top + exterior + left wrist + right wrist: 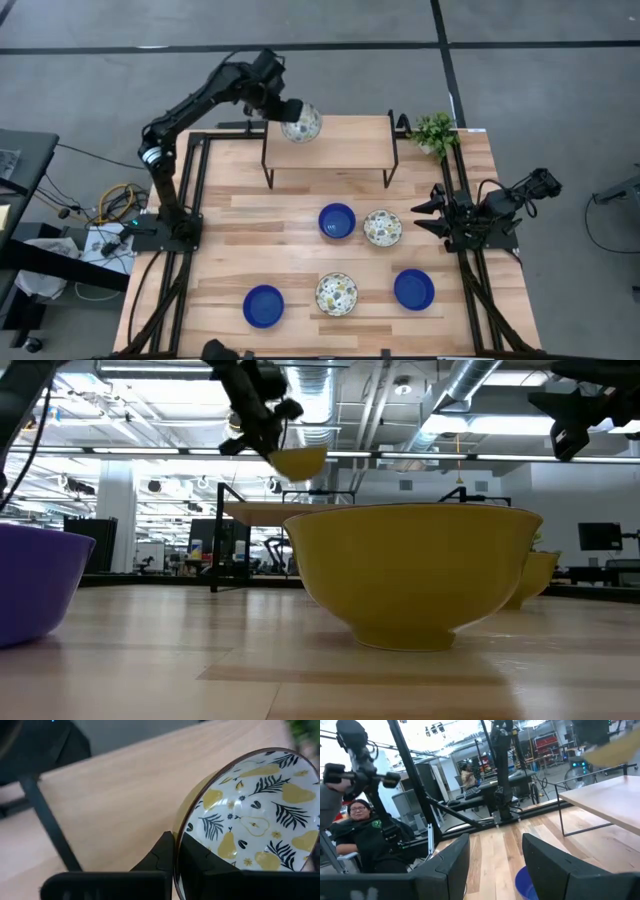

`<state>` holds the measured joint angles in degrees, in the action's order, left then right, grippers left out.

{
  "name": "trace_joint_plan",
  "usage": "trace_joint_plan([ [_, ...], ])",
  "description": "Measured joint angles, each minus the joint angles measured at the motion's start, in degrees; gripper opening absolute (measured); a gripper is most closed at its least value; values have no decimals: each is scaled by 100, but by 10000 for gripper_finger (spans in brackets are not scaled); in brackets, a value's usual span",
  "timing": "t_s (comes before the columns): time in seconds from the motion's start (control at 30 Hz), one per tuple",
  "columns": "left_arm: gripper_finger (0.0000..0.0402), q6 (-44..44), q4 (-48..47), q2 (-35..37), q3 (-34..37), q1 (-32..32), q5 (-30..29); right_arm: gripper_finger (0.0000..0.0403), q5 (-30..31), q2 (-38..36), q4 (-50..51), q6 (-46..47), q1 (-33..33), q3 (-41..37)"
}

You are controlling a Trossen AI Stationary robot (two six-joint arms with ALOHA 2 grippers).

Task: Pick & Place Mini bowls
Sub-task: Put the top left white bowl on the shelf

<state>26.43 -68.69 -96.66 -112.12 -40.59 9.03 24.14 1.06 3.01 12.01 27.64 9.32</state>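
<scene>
Wooden slats make up the tabletop [300, 215], and a raised wooden shelf [340, 150] on dark legs is standing at its far edge. The left pincer [292, 110] is holding one patterned bowl [301, 123] over the left part of this shelf; its fingers [165, 852] are pinching the bowl's rim, one inside and one outside, as the left wrist view is showing. The bowl is tilted only slightly and, in the low view, it is hanging clearly above the shelf, not touching it.

The other five bowls are lying on the tabletop: a blue bowl [337, 220] just beside a second patterned bowl [382, 227] in the middle, then a front row of a blue one [263, 305], a patterned one [337, 294] and a blue one [413, 289], each apart from the next. The right pincer [425, 217] is waiting at the right edge with its fingers spread and nothing between them. A small plant [434, 132] is standing at the far right corner.

I judge that the placing step is in hand: the bowl is being carried to the shelf. The next move is probably asking for turning the bowl level, lowering it until its foot is meeting the wood, then spreading the fingers. Released while tilted, the bowl could roll off the shelf edge.
</scene>
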Motion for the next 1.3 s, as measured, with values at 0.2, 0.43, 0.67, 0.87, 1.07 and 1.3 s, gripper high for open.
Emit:
trace_joint_plan([
  [0.2,10,1,-336,-244,2,-4,3,170,-2,0,2,0,0,0],
  [0.43,10,86,-499,-247,2,-15,-95,170,-4,0,2,0,-2,0],
  [0.67,10,90,-681,-247,4,-63,-235,170,-4,0,2,0,-1,0],
  [0.87,10,108,-683,-247,4,-74,-235,170,-4,0,2,0,0,0],
  [1.07,10,108,-676,-247,4,-75,-235,170,-4,0,3,0,-2,0],
  [1.3,10,108,-640,-241,66,-67,-233,170,-4,0,3,0,0,0],
])
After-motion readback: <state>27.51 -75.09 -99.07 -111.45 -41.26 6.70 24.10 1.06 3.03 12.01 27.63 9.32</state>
